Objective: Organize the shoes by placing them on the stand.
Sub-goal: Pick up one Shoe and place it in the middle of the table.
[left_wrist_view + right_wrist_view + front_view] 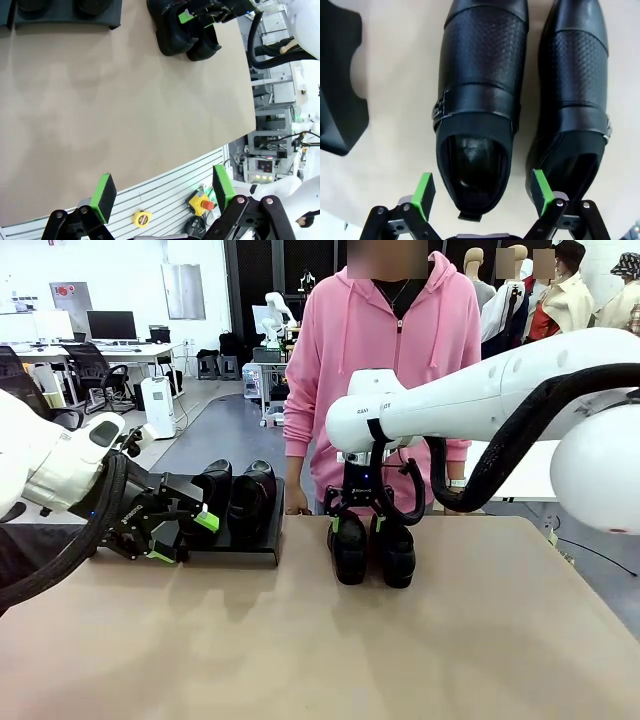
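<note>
The right jaws stand wide open over the heel end of one loose shoe (479,95), with a green pad (423,194) on either side of its opening. Whether they touch the leather I cannot tell, and nothing is gripped. The left jaws are equally wide and empty, held high above the worktop, well clear of the stand (240,552). Two shoes (255,500) already sit side by side on the stand. The other two (395,552) rest close together on the worktop (320,660), just to the right of the stand. I judge the task about half done: that pair has yet to be lifted across.
</note>
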`<state>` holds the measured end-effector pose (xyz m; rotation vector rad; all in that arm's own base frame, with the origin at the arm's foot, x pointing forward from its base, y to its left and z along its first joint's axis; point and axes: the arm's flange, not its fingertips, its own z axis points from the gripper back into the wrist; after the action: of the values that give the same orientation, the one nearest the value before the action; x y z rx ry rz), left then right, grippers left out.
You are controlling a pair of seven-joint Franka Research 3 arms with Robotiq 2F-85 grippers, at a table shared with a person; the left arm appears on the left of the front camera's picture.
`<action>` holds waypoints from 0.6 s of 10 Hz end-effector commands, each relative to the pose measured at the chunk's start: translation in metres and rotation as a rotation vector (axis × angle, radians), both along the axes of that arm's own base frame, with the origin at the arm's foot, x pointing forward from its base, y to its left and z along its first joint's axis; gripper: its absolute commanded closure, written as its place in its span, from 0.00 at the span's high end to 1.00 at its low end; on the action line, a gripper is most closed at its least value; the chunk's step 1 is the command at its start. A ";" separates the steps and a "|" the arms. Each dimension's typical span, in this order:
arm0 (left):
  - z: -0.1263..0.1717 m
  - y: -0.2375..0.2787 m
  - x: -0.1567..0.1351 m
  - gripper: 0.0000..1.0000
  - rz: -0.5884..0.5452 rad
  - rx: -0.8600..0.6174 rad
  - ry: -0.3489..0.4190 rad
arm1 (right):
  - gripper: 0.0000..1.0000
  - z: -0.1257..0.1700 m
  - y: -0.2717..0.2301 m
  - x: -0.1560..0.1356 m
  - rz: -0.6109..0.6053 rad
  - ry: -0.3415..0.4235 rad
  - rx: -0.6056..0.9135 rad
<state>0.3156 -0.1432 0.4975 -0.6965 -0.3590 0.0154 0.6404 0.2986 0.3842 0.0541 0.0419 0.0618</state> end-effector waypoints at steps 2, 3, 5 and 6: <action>0.001 0.001 -0.002 1.00 0.003 0.000 0.006 | 1.00 0.003 0.003 0.002 -0.045 0.021 -0.026; 0.001 0.001 -0.002 1.00 0.003 0.000 0.006 | 1.00 -0.001 0.002 0.002 -0.050 0.031 -0.024; 0.001 0.001 -0.002 1.00 0.003 0.000 0.006 | 1.00 -0.006 0.001 0.002 -0.048 0.042 -0.009; 0.001 0.001 -0.002 1.00 0.003 0.000 0.006 | 1.00 -0.011 0.000 0.002 -0.055 0.048 0.006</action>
<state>0.3156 -0.1432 0.4975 -0.6965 -0.3590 0.0154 0.6401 0.2976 0.3741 0.0459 0.0817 0.0418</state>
